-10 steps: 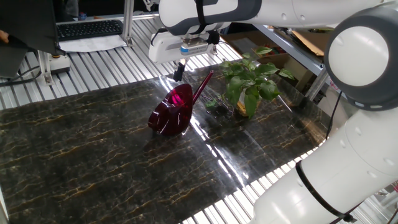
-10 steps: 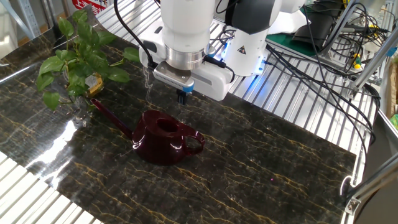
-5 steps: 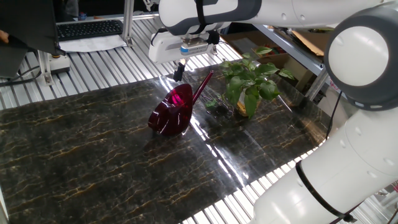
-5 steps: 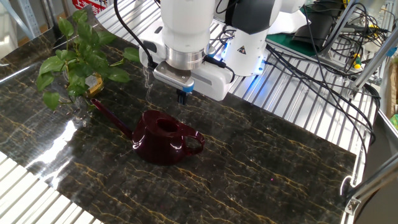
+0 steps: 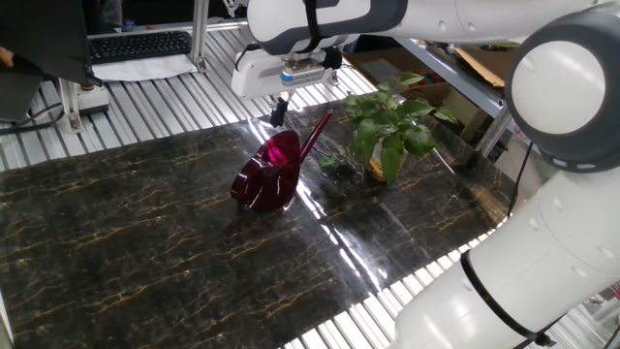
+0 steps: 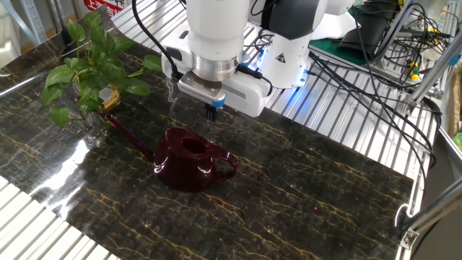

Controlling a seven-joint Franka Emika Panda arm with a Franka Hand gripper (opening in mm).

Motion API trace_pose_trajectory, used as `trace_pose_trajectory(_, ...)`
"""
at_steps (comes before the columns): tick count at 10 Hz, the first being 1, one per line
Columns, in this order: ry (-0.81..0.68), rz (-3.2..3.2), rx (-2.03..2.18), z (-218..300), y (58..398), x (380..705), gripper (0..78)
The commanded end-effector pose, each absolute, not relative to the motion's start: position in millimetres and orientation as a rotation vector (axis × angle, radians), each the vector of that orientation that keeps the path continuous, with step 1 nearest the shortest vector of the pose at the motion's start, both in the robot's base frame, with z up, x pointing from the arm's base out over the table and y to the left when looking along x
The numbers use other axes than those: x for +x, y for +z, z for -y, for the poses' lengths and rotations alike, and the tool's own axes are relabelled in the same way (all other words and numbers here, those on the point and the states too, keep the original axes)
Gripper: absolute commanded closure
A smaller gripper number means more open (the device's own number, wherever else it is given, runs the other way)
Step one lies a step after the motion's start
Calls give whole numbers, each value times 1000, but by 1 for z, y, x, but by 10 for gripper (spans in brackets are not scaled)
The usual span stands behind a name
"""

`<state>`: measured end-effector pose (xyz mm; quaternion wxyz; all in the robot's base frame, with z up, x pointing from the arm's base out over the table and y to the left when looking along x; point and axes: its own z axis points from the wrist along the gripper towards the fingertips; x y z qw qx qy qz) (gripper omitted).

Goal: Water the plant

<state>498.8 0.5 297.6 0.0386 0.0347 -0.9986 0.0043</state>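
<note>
The plant (image 5: 389, 127) with bright green leaves stands at the table's edge; in the other fixed view (image 6: 85, 72) it is at the far left. The dark red watering can (image 5: 269, 173) stands upright on the dark marble table, its long spout (image 6: 131, 138) pointing at the plant's pot, its handle on the side away from the plant. It also shows in the other fixed view (image 6: 191, 160). My gripper (image 6: 192, 107) hangs just above and behind the can's opening, fingers pointing down, shut and empty. It also shows in one fixed view (image 5: 289, 105), apart from the can.
The dark marble table (image 6: 303, 195) is ringed by a slatted metal frame (image 5: 155, 107). A keyboard (image 5: 139, 44) lies behind the table. The robot base (image 6: 289, 43) and loose cables (image 6: 390, 50) are at the back. The arm's white links (image 5: 562, 194) loom at the right.
</note>
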Motion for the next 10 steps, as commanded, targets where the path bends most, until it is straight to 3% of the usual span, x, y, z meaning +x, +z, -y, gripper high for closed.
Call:
trace_pose_trajectory(1,11,3066,107,0,299,499,776)
trace_pose_trajectory(10,10,3074,89,0,299,499,776)
